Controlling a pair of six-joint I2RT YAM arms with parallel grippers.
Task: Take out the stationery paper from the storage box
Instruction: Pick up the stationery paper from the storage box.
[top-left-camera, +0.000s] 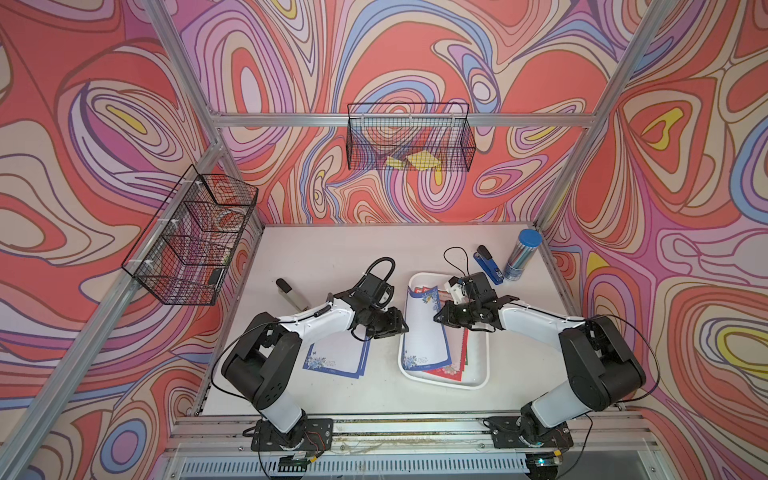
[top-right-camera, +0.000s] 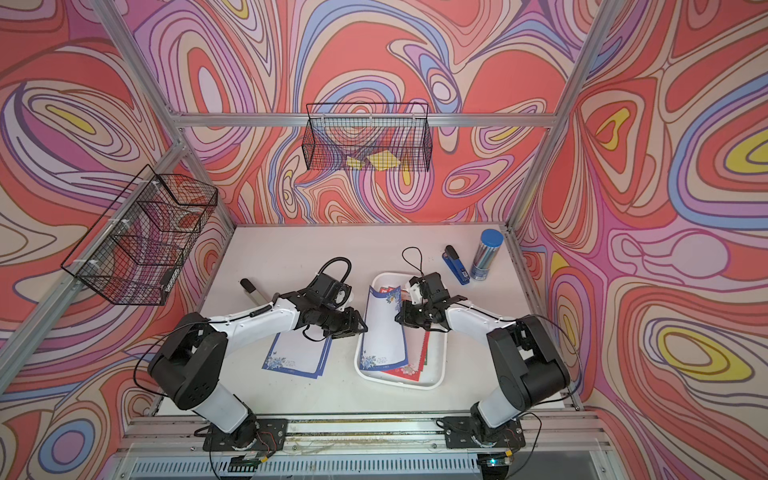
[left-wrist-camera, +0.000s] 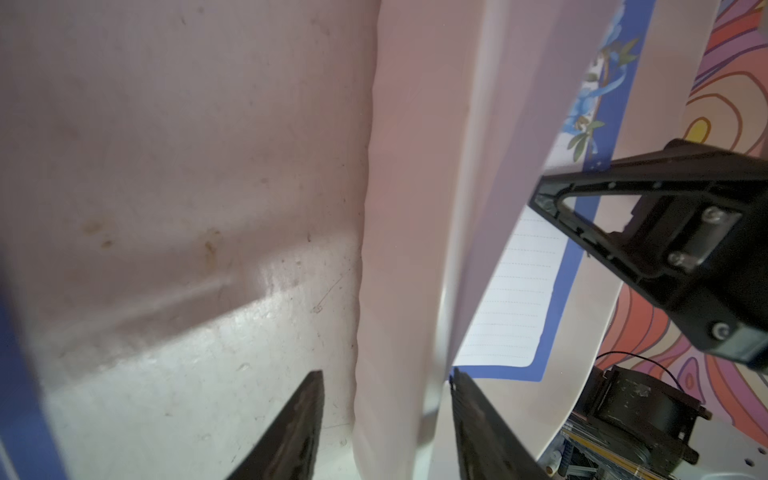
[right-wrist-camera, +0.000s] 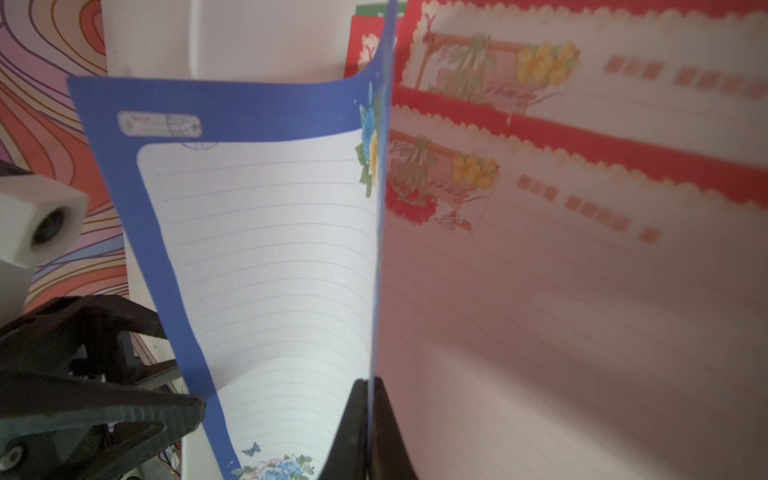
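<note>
Right claw (right-wrist-camera: 368, 415) is pinching long edge of blue sheet (right-wrist-camera: 270, 249) | left claw (left-wrist-camera: 386, 372) is hanging open beside opposite edge, at box (top-left-camera: 478, 376) rim.

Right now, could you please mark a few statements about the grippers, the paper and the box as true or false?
1. The right gripper is shut on a blue-bordered sheet. True.
2. The storage box holds no other paper. False: red-bordered sheets lie in it.
3. A pile of blue-bordered paper lies on the table beside the box. True.
4. The left gripper is clamped on the sheet. False: its jaws stand open.
5. The blue stapler lies inside the box. False: it lies on the table beyond it.
</note>
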